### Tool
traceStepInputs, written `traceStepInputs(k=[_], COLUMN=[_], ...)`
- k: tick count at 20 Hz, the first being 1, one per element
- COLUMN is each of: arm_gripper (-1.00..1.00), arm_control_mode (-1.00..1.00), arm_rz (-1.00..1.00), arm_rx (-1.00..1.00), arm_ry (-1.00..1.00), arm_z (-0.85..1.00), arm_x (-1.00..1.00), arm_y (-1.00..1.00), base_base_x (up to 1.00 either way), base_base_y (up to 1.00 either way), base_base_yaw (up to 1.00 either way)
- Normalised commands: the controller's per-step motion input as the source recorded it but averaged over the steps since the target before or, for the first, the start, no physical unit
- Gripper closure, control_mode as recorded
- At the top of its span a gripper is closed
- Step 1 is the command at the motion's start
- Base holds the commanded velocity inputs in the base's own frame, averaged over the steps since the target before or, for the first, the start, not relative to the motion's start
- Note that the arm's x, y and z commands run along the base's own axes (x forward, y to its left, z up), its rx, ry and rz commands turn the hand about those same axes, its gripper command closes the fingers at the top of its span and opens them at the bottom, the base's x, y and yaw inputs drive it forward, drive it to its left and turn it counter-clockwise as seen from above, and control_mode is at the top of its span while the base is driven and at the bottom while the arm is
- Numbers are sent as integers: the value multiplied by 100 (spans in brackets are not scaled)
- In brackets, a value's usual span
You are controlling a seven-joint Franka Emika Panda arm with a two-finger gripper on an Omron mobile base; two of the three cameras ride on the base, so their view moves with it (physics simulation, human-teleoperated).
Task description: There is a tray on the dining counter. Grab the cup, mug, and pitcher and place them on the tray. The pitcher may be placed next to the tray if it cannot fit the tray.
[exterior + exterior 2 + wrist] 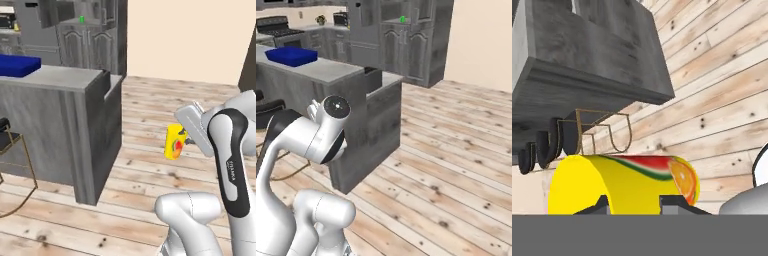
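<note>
My gripper (182, 139) is shut on the yellow cup (173, 146), which hangs in the air over the wooden floor, right of the dining counter (65, 79). In the hand view the cup (622, 182) lies between the two fingertips of the gripper (637, 207), its red-orange mark facing right. The deep-blue tray (17, 65) sits on the counter's far left; it is also in the right base view as the tray (291, 56) on the counter (336, 72). A small green mug (82, 19) (402, 19) stands far back on the kitchen cabinets. The pitcher is out of view.
Dark stools with thin gold frames (10, 142) (577, 135) stand along the counter's front. The counter's end corner (92, 145) is the nearest obstacle to the left of the cup. Open plank floor (456, 165) lies to the right.
</note>
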Motion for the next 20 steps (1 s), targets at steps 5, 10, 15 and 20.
traceStepInputs(k=[5,10,15,20], arm_gripper=[100,100,100,100], arm_control_mode=[100,100,100,100], arm_rz=[0,0,0,0], arm_rx=[0,0,0,0], arm_ry=[0,0,0,0], arm_z=[0,0,0,0], arm_x=[0,0,0,0], arm_y=[0,0,0,0], base_base_x=[0,0,1,7], base_base_y=[90,100,100,99], base_base_yaw=[-39,-33,-34,-35])
